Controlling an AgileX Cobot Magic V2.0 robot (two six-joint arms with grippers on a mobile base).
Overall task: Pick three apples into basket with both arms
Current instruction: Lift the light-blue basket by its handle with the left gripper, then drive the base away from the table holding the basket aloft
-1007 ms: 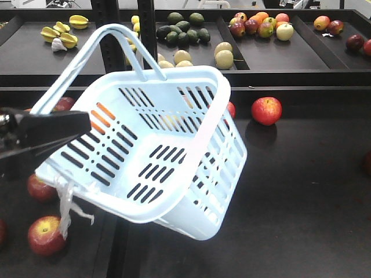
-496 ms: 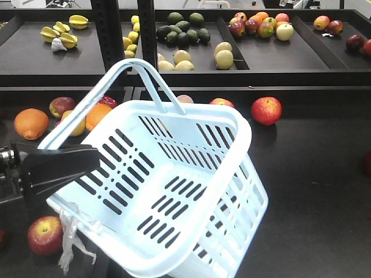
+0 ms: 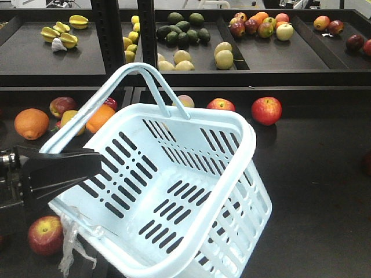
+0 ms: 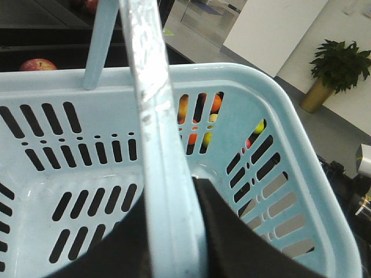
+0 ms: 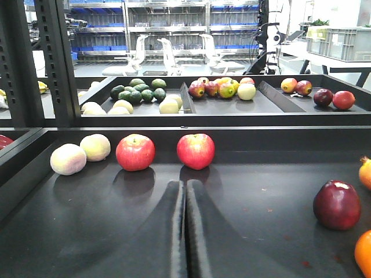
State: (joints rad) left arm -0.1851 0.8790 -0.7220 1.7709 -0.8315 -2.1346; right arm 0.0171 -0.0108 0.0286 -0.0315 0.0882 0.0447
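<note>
Right now I am watching the left gripper (image 3: 61, 172) clamping one hoop handle of the basket (image 3: 174, 174). The basket is hanging tilted over the near-left part of the dark lower shelf (image 3: 313, 191), its mouth turning up and toward me, and nothing is lying inside it. The right gripper (image 5: 186, 231) is sitting low over the same shelf, its jaws pressing together with nothing between them.

What I am weighing is the line running out from those jaws. The first apple (image 5: 196, 150) is sitting almost dead ahead, a touch right of the jaw line, close to the far wall of the shelf. The second apple (image 5: 135, 152) is sitting to its left, near it but apart. Both are round, so no long axis is coming into it. I am judging that the jaws need to be parting before the right arm is reaching toward the far wall.

The third apple (image 3: 45, 234) is lying near-left, beside the wisp of clear plastic (image 3: 72, 246) at the basket's corner. It is lying closer to the left arm, which is occupied with the handle.

I am finding no brand, label or writing that I can read in any view
</note>
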